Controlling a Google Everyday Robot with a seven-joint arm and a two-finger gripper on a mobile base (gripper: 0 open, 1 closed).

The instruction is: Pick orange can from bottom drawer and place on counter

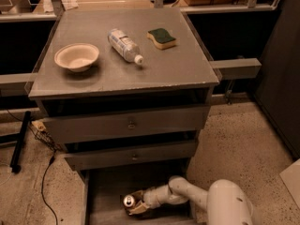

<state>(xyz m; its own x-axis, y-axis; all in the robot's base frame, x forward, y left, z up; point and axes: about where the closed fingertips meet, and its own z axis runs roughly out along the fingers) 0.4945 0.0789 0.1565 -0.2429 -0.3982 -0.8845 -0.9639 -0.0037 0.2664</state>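
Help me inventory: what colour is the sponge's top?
Dark green sponge top, camera view. Gripper in grey bottom drawer, at small orange can.

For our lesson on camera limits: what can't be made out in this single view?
Camera view only:
Orange can: only its silver top shows; the gripper, low in the bottom drawer right at it, hides its sides.
Bottom drawer: front cut off by the lower picture edge.
Water bottle on the counter: label too small to read.

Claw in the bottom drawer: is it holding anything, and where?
The gripper seems to grip the orange can by its sides, inside the bottom drawer.
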